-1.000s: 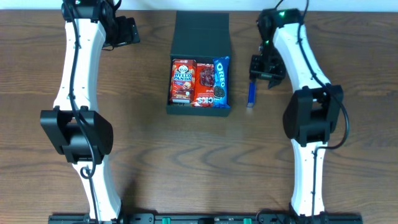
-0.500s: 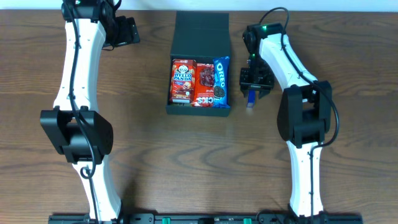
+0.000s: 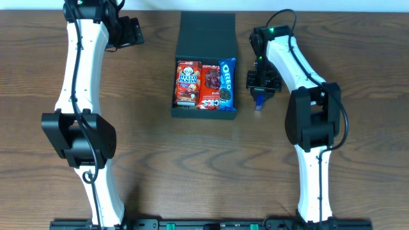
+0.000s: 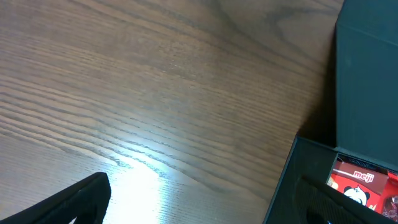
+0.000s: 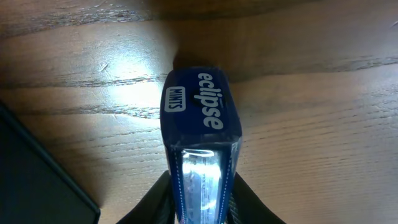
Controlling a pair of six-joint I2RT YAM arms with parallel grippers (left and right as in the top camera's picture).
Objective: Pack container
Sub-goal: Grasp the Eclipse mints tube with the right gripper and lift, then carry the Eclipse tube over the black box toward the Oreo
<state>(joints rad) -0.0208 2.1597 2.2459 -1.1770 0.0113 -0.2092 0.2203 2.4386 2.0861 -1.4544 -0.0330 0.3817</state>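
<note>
Container (image 3: 206, 32): centre of table (image 3: 153, 147), toward far edge, lid flap open and lying flat behind it.
Contents, side by side: Hello Panda box (image 3: 188, 82), red packet (image 3: 209, 86), Oreo pack (image 3: 227, 83).
Right gripper (image 5: 202, 208): just right of container, fingers clamped on sides of blue mint box (image 5: 200, 118).
Left gripper (image 4: 205, 208): fingers wide apart, above bare wood left of container.

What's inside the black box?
Three snack packets lie side by side in the box: Hello Panda, a red packet and Oreo. They cover the bottom, so anything underneath cannot be seen.
</note>
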